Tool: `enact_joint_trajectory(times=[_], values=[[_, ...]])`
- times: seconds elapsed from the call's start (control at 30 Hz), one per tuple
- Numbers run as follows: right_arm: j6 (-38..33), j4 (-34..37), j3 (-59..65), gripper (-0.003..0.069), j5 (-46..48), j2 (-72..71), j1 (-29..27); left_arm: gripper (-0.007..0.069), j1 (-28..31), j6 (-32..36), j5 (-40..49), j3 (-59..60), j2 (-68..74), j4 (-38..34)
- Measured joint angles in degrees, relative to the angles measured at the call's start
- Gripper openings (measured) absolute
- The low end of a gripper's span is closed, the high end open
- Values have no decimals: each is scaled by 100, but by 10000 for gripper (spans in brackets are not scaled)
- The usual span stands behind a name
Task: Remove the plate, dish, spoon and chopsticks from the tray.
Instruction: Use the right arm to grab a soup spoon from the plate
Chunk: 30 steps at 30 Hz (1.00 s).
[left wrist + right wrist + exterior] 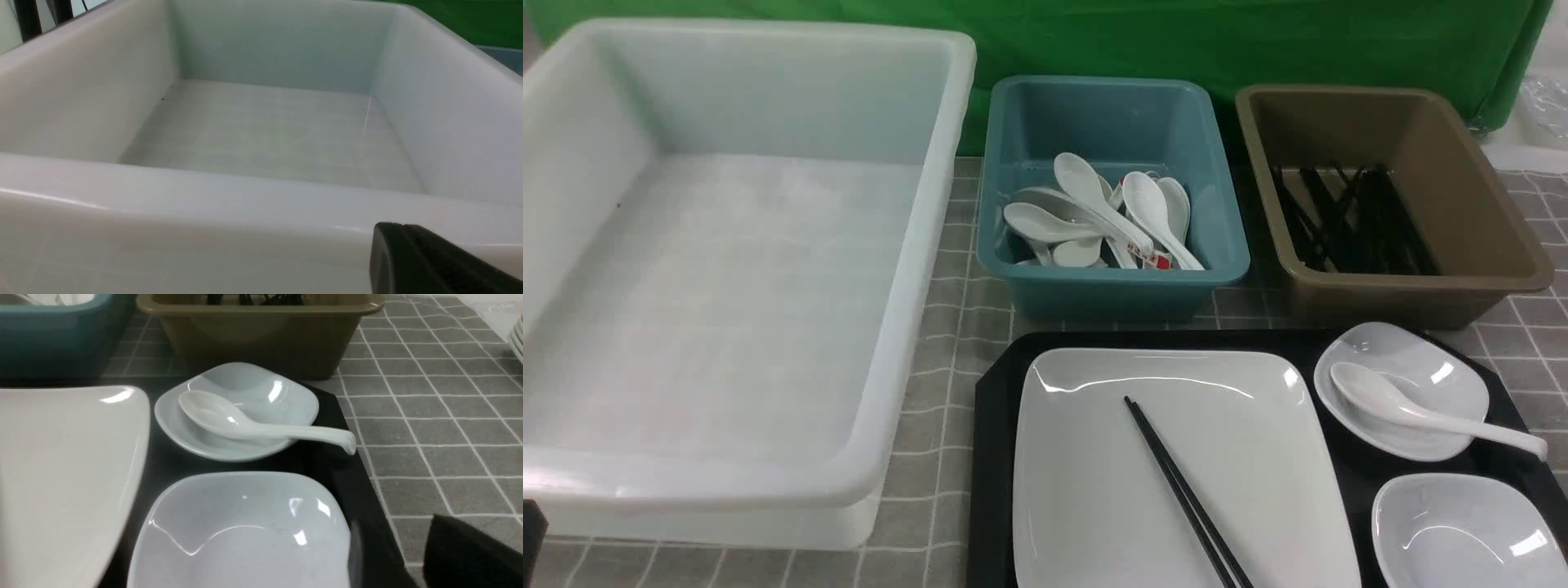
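The black tray (pixel 992 457) lies at the front right. On it the large white plate (pixel 1258 490) carries the black chopsticks (pixel 1184 494) laid diagonally. The white spoon (pixel 1421 408) rests in the far small dish (pixel 1388 351), its handle sticking out past the tray's right edge. A second small dish (pixel 1462 531) sits nearer. In the right wrist view, one black fingertip (pixel 457 551) of my right gripper hovers beside the tray, near that dish (pixel 245 531) and short of the spoon (pixel 253 424). In the left wrist view, one black fingertip (pixel 392 245) of my left gripper sits before the white tub's rim.
A big empty white tub (pixel 727 269) fills the left. Behind the tray stand a blue tub (pixel 1111 122) holding several white spoons and a brown tub (pixel 1462 163) holding black chopsticks. Grey checked cloth covers the table. Stacked white dishes (pixel 518 339) show at the far right.
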Motion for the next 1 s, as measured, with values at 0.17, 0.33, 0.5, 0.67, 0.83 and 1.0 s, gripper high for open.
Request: enact_joint_trajectory(times=[0.17, 0.33, 0.5, 0.67, 0.83, 1.0], values=[[0, 0, 0, 240, 0, 0, 0, 6, 0, 0, 0, 0, 0, 0], [0, 0, 0, 240, 0, 0, 0, 6, 0, 0, 0, 0, 0, 0], [0, 0, 0, 240, 0, 0, 0, 6, 0, 12, -22, 0, 0, 47], [0, 0, 0, 240, 0, 0, 0, 6, 0, -382, -478, 0, 0, -804], [0, 0, 0, 240, 0, 0, 0, 6, 0, -789, -1369, 0, 0, -2015], [0, 0, 0, 240, -45, 0, 0, 6, 0, -1311, -2327, 0, 0, -2146]])
